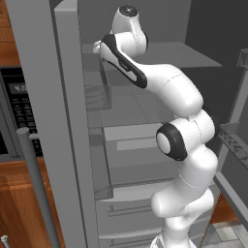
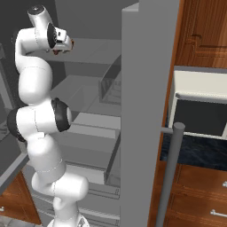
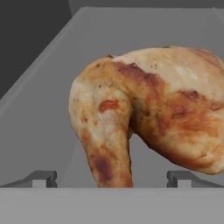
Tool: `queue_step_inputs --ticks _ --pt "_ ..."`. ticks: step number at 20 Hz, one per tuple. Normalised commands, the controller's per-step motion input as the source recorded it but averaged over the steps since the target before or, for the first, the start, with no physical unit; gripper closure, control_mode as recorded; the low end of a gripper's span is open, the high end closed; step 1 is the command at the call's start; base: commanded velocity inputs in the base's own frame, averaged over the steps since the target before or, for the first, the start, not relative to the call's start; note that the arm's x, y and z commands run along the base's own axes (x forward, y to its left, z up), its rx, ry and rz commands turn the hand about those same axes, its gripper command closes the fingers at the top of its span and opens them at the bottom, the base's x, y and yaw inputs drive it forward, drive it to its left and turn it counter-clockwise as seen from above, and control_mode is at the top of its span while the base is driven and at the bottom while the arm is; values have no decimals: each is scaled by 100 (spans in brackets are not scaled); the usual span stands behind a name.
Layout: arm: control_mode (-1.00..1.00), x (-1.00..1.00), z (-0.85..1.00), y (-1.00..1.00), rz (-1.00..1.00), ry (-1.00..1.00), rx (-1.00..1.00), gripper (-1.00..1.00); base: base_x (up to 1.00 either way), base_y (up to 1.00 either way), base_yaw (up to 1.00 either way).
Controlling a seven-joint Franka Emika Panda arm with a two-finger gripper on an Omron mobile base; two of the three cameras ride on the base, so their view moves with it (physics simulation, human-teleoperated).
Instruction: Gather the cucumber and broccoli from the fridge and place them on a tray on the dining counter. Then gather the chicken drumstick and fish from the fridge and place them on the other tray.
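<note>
The chicken drumstick [image 3: 148, 113] lies on a grey fridge shelf [image 3: 48, 109].

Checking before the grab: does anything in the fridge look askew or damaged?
Nothing stands out. The chicken drumstick lies intact on a grey fridge shelf, close ahead of the open gripper.

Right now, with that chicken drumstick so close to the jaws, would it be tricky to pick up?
Probably a little. The chicken drumstick looks glossy, so it may slip. Its lumpy, bent shape tapers to a narrow end, so it could twist in the open jaws. It seems to rest unevenly on the grey fridge shelf, so a nudge might rock it.
</note>
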Motion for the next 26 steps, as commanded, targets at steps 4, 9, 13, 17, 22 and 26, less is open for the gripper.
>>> queue_step_inputs --ticks 4,9,13,17,22,26 --pt "-100 17 -11 8 0 2 0 100 0 0 0" --pt "-100 2 -16 0 0 0 0 100 0 0 0" --pt "-100 -4 -24 -5 0 2 0 100 0 0 0" --pt "-100 -43 -18 -38 -3 -10 0 100 0 0 0" --pt "-100 -70 0 -49 -6 -13 0 100 0 0 0" --pt "-100 -93 -24 -44 -3 -23 0 100 0 0 0"
